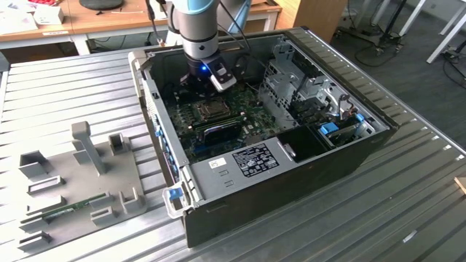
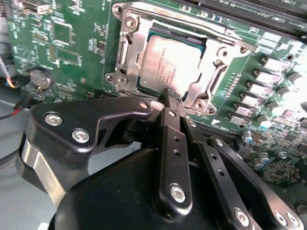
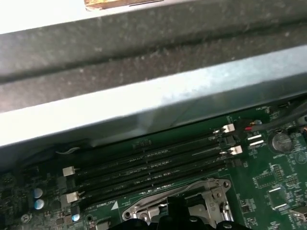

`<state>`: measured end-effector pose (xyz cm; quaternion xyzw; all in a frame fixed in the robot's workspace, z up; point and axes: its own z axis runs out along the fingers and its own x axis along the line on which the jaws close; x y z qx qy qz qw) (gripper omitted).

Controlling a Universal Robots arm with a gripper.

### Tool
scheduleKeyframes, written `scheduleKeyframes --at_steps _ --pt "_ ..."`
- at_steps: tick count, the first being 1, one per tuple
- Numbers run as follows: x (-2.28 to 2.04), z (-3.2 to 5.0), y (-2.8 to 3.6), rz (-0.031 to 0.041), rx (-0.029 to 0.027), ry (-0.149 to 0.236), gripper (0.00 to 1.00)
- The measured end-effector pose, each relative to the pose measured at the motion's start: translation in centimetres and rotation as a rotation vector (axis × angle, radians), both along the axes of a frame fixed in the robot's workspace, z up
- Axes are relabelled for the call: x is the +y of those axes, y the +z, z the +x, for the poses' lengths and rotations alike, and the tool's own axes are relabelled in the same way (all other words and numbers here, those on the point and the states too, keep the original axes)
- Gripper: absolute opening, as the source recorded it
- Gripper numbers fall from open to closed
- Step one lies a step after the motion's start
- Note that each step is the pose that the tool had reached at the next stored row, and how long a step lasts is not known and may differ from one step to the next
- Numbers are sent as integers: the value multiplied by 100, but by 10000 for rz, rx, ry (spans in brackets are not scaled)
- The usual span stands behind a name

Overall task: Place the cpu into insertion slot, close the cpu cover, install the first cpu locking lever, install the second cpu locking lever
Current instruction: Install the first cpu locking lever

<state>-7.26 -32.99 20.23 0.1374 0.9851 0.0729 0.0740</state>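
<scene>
The matte black gripper (image 2: 171,96), fingers pressed together on nothing, hovers at the silvery cpu cover (image 2: 211,72). Beneath the cover's cut-out lies the square, brushed-metal cpu (image 2: 168,64) on the glossy green motherboard (image 2: 76,43).

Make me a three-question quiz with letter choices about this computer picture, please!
1. Where is the cpu?
A. on the grey tray outside the case
B. in the insertion slot
C. held up in the air

2. What colour is the motherboard?
A. green
B. red
C. white

3. How is the cpu cover lying?
A. standing straight up
B. taken off
C. folded down over the chip

Answers:
1 B: in the second wrist view the chip sits inside the socket.
2 A: the board around the socket is green.
3 C: the silvery frame lies flat around the chip's top, just past the gripper.
</scene>
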Motion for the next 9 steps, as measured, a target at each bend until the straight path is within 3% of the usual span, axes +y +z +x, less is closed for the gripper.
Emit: scheduleKeyframes --at_steps 2,3,9 --pt "0 19 0 -15 218 1 11" --pt "0 28 0 -13 291 2 11" --pt "0 30 2 -15 318 43 11"
